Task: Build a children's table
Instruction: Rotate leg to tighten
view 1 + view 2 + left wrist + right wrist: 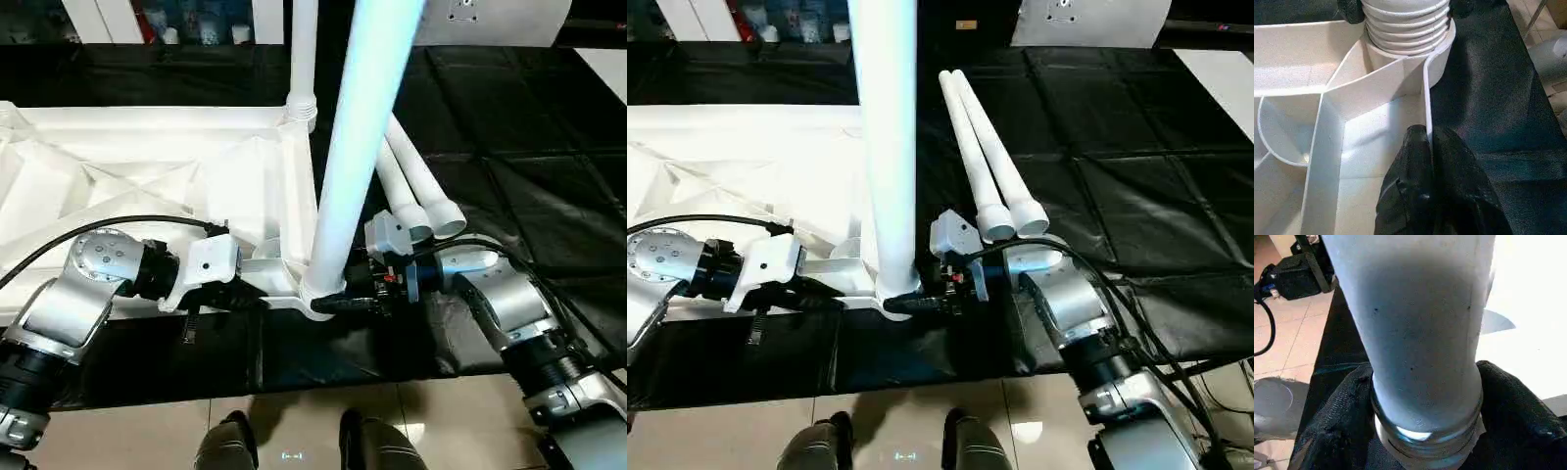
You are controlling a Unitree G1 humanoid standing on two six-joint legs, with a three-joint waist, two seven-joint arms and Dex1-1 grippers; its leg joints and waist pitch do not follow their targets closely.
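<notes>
The white tabletop (147, 166) lies upside down on a black mat, ribbed underside up. One white leg (304, 49) stands in its far right corner socket. A second leg (358, 127) stands upright in the near right corner socket (1405, 29), its threaded collar at the rim. My right gripper (338, 299) is shut on the base of this leg, one black finger (1337, 411) on each side. My left gripper (1428, 142) is shut on the tabletop's thin front rim wall, just left of that socket. Two loose legs (989, 157) lie side by side on the mat to the right.
The black mat (509, 176) stretches right and back from the tabletop. Tiled floor (127, 431) and my feet (294, 446) are at the front edge. A white cabinet (196, 20) stands at the back. A black cable (118, 223) runs over my left forearm.
</notes>
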